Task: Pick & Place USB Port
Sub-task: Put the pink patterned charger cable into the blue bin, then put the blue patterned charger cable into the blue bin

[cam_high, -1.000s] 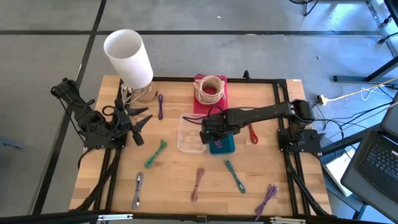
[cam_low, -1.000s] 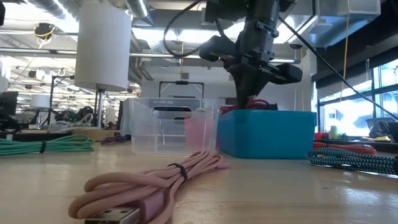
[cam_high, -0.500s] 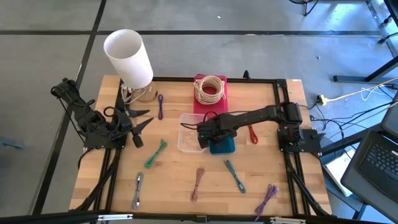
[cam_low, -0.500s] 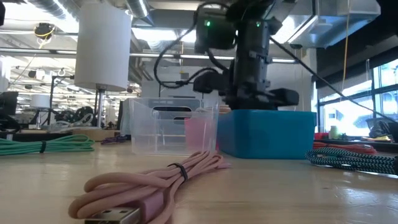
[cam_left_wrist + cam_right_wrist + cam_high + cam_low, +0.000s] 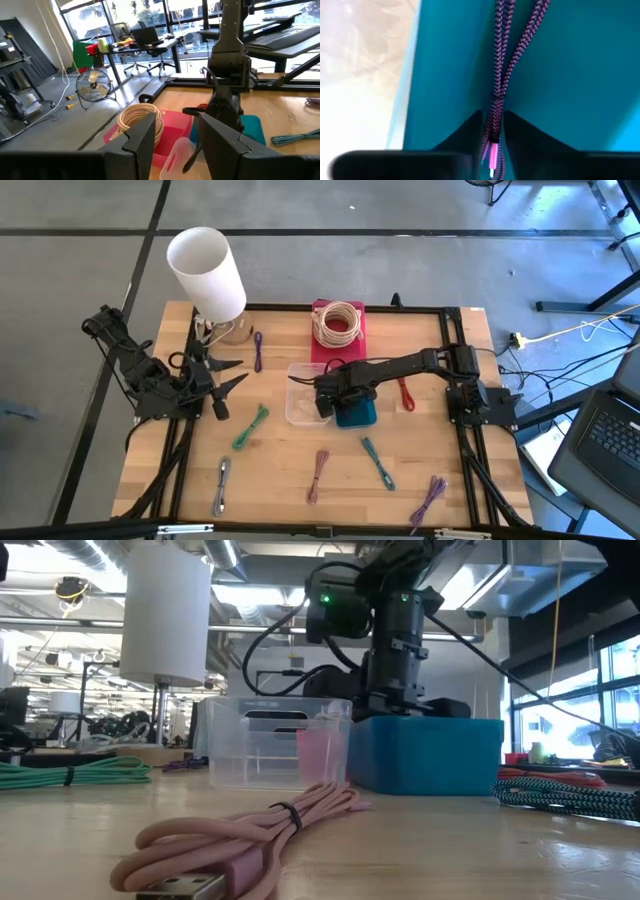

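While the left arm waits at the table's left edge, the right arm works at centre.

Right arm pose: stretched from its base at the table's right side toward the middle, wrist bent downward over the blue bin.
Right pincer: lowered into the blue bin, fingers opening around a braided purple-and-black USB cable; a pink connector shows between the fingers.
Task item location: the cable runs along the bin's teal floor, away from the wrist camera.
Left pincer: fingers spread, released, grasping nothing, near the white cylinder.

Table: light wood with a black frame.
Clear container: touching the blue bin's left side.
Red tray: behind both, carrying a coil of cream cable.
Loose cables: green, pink, teal, purple, grey toward the front; the pink cable lies nearest the low camera.

Room: grey floor; low view shows an open workshop with ceiling lights and windows.

Hidden: in the low view the bin wall conceals the right pincer's tips; in the high view the arm covers most of the bin interior.
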Motion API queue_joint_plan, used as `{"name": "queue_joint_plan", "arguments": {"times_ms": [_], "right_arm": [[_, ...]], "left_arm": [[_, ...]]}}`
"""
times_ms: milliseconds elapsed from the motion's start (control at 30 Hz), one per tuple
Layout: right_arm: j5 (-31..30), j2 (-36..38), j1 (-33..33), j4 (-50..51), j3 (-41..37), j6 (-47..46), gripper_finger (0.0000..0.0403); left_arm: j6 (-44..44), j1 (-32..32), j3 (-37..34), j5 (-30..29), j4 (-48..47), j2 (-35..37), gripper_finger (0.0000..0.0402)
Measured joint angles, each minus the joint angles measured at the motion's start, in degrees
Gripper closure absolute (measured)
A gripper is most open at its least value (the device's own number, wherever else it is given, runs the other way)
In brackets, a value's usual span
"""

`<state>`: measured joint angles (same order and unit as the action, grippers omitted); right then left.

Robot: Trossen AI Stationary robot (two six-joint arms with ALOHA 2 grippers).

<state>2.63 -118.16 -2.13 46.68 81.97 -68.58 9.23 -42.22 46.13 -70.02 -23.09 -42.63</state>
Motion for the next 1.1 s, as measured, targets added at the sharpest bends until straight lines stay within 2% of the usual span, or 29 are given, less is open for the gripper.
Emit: {"name": "queue_joint_plan", "arguments": {"times_ms": [233,400,533,700,733,767,867,967,1100], "right_arm": [[-0.9,0.8,-0.2,0.6,0.6,0.6,0.0247],[-7.9,1.0,-1.7,7.8,6.2,1.9,0.0232],[-13.2,1.1,-3.5,20.1,14.9,4.0,0.0230],[-23.8,1.3,-8.2,44.3,24.9,1.1,0.0230],[-24.9,2.0,-9.0,43.9,24.9,1.0,0.0230],[-24.9,3.8,-9.6,41.5,23.3,1.7,0.0229],[-22.7,8.7,-10.5,42.7,19.3,-2.2,0.0232],[-20.9,14.3,-11.0,41.7,9.5,-5.6,0.0239],[-13.9,23.9,-10.9,42.6,-4.4,-9.3,0.0249]], "left_arm": [[0.0,0.0,0.0,0.0,0.0,0.0,0.0258],[0.0,0.0,0.0,-0.4,-0.1,0.0,0.0258],[0.0,0.0,0.0,-0.8,-0.2,0.0,0.0258],[0.0,0.0,0.0,-0.8,-0.3,0.0,0.0258],[0.0,0.0,0.0,-0.8,-0.3,0.0,0.0258],[0.0,0.0,0.0,-0.7,-0.3,0.0,0.0258],[0.6,0.0,0.0,0.0,-0.5,0.0,0.0258],[0.5,0.0,0.0,0.2,-0.8,0.0,0.0258],[0.5,0.2,0.0,0.0,-0.9,0.0,0.0258]]}}
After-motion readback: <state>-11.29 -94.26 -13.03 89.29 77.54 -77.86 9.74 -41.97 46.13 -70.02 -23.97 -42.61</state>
